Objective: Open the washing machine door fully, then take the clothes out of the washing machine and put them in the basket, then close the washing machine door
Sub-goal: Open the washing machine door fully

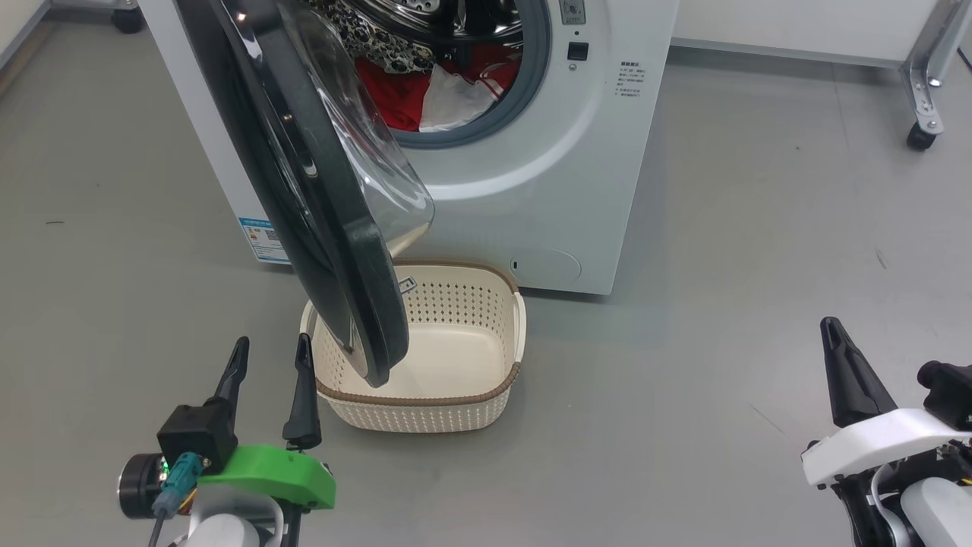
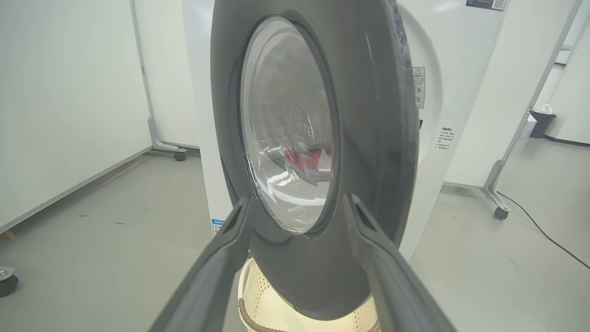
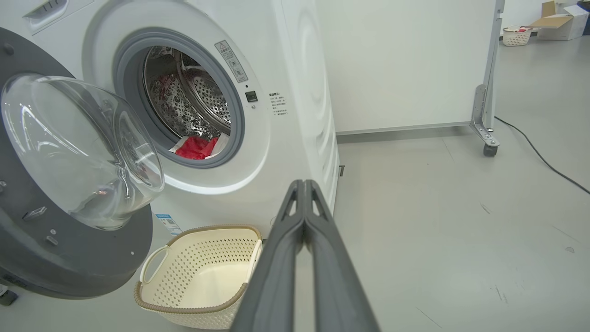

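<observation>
Grey floor (image 1: 721, 266): basket (image 1: 425, 418) below door (image 1: 326, 228) | clothes (image 1: 387, 95) in washing machine (image 1: 547, 197) | left gripper (image 1: 272, 342) spread | right gripper (image 3: 302, 184) pressed together

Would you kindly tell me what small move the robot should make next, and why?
Probably bring the open left gripper onto the free edge of the washing machine door and draw it further toward the robot's left. The door stands only partly open and overhangs the basket, which holds nothing yet, while the clothes lie in the drum.
</observation>
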{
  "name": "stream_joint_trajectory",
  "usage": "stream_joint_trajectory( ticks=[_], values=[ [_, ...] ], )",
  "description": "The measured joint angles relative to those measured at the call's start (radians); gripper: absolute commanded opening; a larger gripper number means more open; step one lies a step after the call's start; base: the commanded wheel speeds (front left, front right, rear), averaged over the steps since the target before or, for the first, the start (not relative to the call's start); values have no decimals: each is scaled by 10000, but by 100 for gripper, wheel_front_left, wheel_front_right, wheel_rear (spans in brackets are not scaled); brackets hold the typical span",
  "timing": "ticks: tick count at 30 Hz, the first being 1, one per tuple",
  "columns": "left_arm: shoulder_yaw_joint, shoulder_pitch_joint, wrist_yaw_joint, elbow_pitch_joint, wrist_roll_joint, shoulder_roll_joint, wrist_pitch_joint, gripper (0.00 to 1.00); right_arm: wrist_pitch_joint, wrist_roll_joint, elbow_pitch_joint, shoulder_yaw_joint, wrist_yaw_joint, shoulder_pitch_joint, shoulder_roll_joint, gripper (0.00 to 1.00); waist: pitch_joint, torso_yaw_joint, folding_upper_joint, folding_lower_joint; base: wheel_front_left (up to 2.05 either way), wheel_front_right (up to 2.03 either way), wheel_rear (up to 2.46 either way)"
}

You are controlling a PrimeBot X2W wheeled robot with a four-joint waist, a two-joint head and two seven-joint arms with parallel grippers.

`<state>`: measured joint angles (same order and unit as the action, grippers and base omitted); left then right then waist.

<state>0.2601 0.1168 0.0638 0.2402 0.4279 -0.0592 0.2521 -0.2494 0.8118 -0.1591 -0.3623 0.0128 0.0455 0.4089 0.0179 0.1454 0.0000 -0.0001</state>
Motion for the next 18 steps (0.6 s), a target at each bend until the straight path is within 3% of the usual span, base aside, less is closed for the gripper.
stream_joint_trajectory(
  ticks=[2,3,4,5,18],
  values=[
    [-25,-7,-21,-2,-21,13,0,100,0,-94,109,88,8,-84,-4,0,16,17,0,0,0,0,0],
    [-36,-12,-67,-2,-67,17,0,100,0,-190,174,144,105,-139,-10,41,25,26,0,0,0,0,0],
    [-42,-18,-71,-2,-88,21,0,100,0,-286,244,228,161,-169,-29,95,32,33,0,0,0,0,0],
    [-44,-24,-73,-6,-88,31,0,100,0,-332,313,326,169,-178,-48,100,39,39,0,0,0,0,0],
    [-84,-46,-165,-8,-178,79,0,100,-25,-922,947,767,207,-638,-387,100,25,79,0,0,0,0,0]
  ],
)
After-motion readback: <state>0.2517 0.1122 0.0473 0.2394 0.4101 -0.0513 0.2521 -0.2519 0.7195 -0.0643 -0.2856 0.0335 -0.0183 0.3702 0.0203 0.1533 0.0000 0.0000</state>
